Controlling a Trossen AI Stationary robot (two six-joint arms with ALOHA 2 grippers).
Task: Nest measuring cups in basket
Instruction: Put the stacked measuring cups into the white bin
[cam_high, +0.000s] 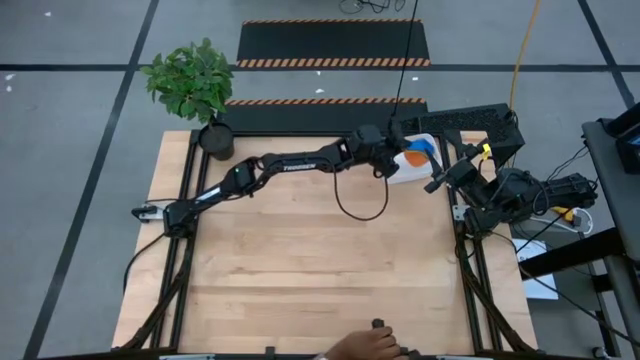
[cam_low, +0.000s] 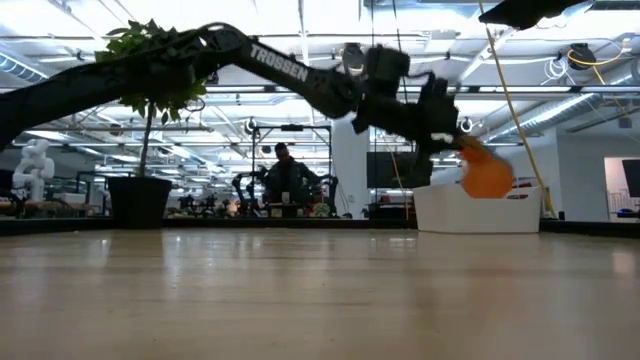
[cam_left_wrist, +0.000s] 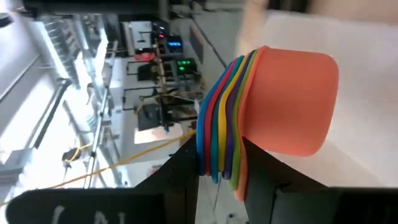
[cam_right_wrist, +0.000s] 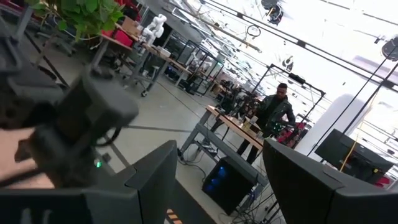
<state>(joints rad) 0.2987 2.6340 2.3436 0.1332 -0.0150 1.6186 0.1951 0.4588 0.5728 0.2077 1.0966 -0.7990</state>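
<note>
The measuring cups are nested into one stack, an orange cup outermost, their coloured handles fanned side by side. My left gripper is shut on this stack at the table's far right, over the white basket. In the low view the orange cup hangs at the basket's rim; whether it touches the basket I cannot tell. My right gripper waits open at the right edge, nothing between its fingers. My left gripper pinches the stacked handles of the nested cups between its two fingers, near the handles' free ends. The fingers reach in about level from the table's left. The stack lies tipped on its side beyond the fingertips, the orange cup's bowl sticking out.
A potted plant stands at the table's far left corner. A dark cable loops down from the left arm over the table's middle. A person's hand shows at the near edge. Bare wood fills the middle and near side.
</note>
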